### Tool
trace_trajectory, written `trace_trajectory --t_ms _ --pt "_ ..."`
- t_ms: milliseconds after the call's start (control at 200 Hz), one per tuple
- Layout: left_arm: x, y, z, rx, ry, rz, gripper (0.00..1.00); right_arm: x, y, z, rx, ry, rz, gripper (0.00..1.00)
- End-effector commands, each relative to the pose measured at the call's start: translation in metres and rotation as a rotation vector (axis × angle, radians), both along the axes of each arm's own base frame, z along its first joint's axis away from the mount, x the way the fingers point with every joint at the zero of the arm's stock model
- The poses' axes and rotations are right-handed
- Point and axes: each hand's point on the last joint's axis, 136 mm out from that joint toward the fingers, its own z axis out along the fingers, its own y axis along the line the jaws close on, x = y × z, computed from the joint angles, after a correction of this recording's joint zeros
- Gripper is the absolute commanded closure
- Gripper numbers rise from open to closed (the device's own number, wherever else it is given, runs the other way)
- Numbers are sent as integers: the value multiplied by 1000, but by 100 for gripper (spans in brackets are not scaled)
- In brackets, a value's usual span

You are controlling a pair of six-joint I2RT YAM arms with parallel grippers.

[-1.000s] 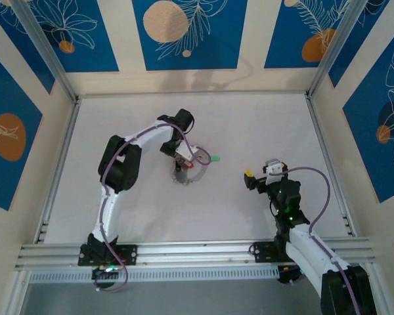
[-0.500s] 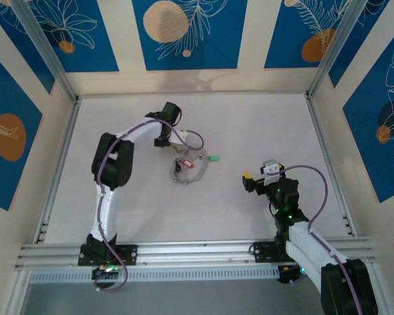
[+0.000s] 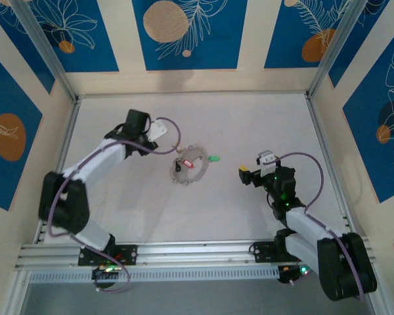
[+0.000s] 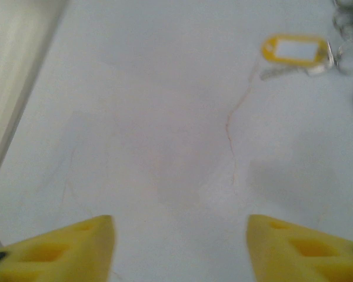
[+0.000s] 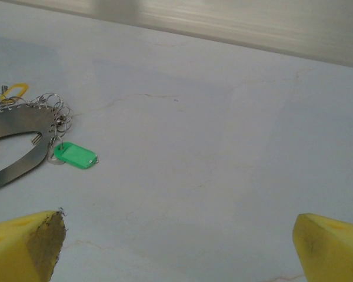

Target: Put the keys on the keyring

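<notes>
Now: both claws hang clear of the work, nothing gripped.
Left claw (image 3: 159, 128): parted wide, yellow foam pads (image 4: 76, 247) bare, hovering over the surface (image 3: 262, 125) up-left of the keyring; free to pick its next reach, I'd judge.
Right claw (image 3: 253, 169): spread fully, empty, low and facing the ring from the right; one pad face looks scuffed grey.
Keyring (image 5: 15, 124): mid-surface between the arms; flat grey metal band, curved, with small wire split rings (image 5: 50, 106) bunched along it.
Green key (image 5: 75, 155): glossy plastic head, touching a split ring just right of the band.
Red key (image 3: 188, 163): inside the loop.
Yellow key (image 4: 293, 49): at the ring's edge.
Threaded: cannot tell.
Surface: white, matte, hairline cracks.
</notes>
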Motion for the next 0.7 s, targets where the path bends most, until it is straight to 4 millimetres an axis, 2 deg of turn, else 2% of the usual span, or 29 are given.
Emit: trace_trajectory --t_ms 0,35,60,75,205,355,535,615,690 --pt "-10 12 18 -289 -106 153 30 16 4 19 53 -68 -3 1" --pt "-17 17 19 -342 -128 176 21 19 4 19 55 -72 -4 1" --pt "-23 21 17 -372 -137 190 4 22 4 19 53 -73 -9 1" --pt "-25 24 16 -387 -143 201 0 24 4 18 52 -72 -11 1" --pt "-44 44 -1 -457 -193 274 0 42 -4 17 50 -73 -53 1" --pt "-49 63 -24 -499 -238 350 0 58 -12 13 45 -61 -82 1" --pt "-37 77 -37 -616 -303 415 0 70 -28 -1 79 -33 -143 1" --pt "-27 78 -43 -634 -291 413 0 74 -34 -9 93 -31 -167 1" --pt "-18 78 -40 -646 -317 407 0 78 -35 -14 97 -4 -168 1"
